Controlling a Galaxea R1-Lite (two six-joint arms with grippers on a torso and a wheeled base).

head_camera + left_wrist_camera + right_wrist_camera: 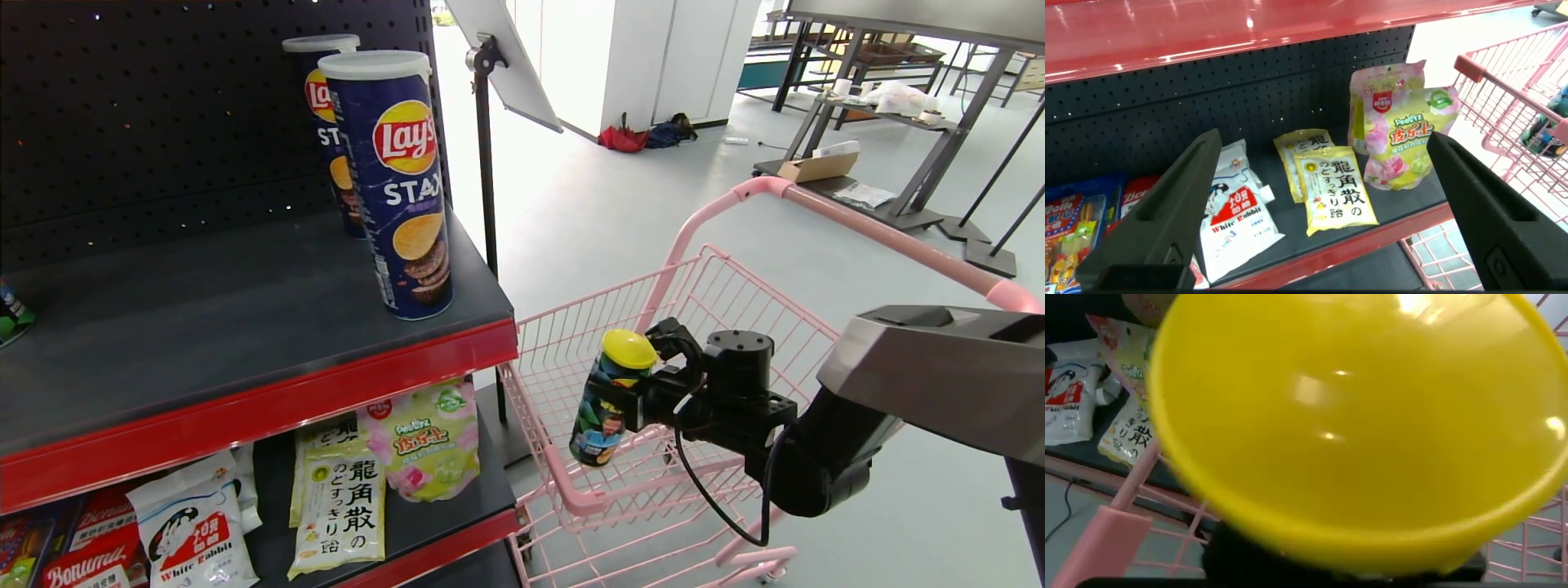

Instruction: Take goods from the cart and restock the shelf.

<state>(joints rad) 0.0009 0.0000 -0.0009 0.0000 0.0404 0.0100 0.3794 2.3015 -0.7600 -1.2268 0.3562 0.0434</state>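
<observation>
The yellow lid (1355, 433) looms blurred, hiding the can (600, 408) beneath it

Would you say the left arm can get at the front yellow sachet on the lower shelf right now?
Probably yes: the left gripper is open and faces the front yellow sachet, with nothing between them.

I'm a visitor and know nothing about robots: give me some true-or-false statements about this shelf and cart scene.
1. The right arm's fingers grip a small colourful can with a yellow lid. True.
2. That can already stands on the shelf. False: it is still in the pink wire cart.
3. Two tall blue crisp tubes stand upright on the dark upper shelf. True.
4. The left arm's fingers are closed on a bag. False: they are open, facing snack bags on the lower shelf.
</observation>
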